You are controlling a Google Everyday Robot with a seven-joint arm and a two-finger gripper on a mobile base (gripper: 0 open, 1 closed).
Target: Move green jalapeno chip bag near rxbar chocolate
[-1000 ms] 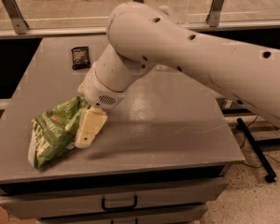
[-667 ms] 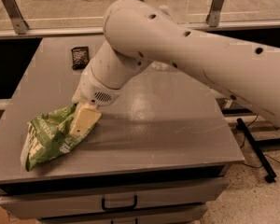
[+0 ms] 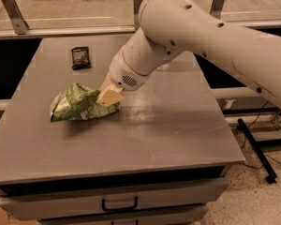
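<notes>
Moved up the surface since the earlier frame, the bag and hand now sit farther from the front edge and closer to the bar. The grey surface fills most of the view. The white arm reaches in from the right and slopes down to the left. The green bag is crumpled at centre-left, and the hand is clenched on its right end, one tan finger showing against the foil. The dark bar lies flat near the back-left corner, still apart from the bag.
</notes>
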